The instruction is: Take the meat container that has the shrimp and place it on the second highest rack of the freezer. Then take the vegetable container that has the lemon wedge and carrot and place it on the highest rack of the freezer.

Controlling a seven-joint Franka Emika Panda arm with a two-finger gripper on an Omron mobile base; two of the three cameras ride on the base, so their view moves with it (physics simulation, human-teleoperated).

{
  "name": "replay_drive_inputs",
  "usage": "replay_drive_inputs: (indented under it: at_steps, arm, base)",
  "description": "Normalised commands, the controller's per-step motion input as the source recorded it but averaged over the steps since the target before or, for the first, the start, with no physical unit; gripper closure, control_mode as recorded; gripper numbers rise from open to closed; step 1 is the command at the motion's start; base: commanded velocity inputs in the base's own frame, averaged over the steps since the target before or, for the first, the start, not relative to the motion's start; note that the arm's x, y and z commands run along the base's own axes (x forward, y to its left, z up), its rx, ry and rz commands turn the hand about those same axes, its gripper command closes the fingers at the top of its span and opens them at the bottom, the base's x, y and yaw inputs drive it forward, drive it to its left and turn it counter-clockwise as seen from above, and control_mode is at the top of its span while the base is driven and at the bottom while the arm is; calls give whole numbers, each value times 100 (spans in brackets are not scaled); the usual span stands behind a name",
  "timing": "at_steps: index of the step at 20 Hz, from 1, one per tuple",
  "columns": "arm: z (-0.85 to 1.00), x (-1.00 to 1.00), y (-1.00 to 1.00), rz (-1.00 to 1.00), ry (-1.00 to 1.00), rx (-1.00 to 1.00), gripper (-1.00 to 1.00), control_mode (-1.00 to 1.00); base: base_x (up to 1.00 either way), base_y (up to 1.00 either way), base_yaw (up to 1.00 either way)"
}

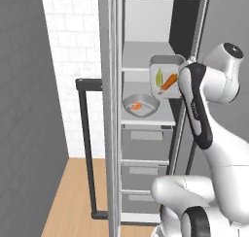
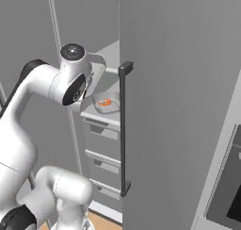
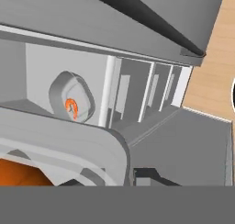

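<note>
Inside the open freezer (image 1: 146, 51), the meat container (image 1: 141, 105) with the curled orange shrimp (image 1: 137, 106) already rests on a flat grey shelf just above the drawers (image 1: 145, 134), so by my reading step 1 of the task is done. Step 2 is under way: the vegetable container (image 1: 167, 75), holding the lemon wedge (image 1: 159, 76) and the carrot (image 1: 168, 81), is in the air at the freezer's mouth, tilted on its side, level with the shelf above the shrimp's. The gripper (image 1: 183, 77) sits at the container's right rim; the fingers stand narrowly apart, and they appear to be clamped on that rim, though the contact itself is hidden. From the hand view the container's grey rim (image 3: 69, 140) fills the foreground, with the shrimp tray (image 3: 72, 97) beyond. Left to do: carry it in onto the highest rack, level it, and release.
</note>
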Motion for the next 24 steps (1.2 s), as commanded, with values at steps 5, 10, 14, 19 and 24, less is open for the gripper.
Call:
replay_drive_inputs:
  at_steps: [5, 10, 14, 19, 24]
  arm:
    - [11, 99, 0, -11, -1, 0, 100, -100]
    - [34, 98, -6, -2, 0, 0, 100, -100]
    - [31, 96, -23, -1, 0, 0, 100, -100]
    - [7, 100, -14, -1, 6, 0, 100, -100]
    - [0, 98, 0, -5, 9, 0, 100, -100]
  base:
    - [0, 0, 0]
    - [0, 0, 0]
    - [0, 0, 0]
    - [0, 0, 0]
    - [0, 0, 0]
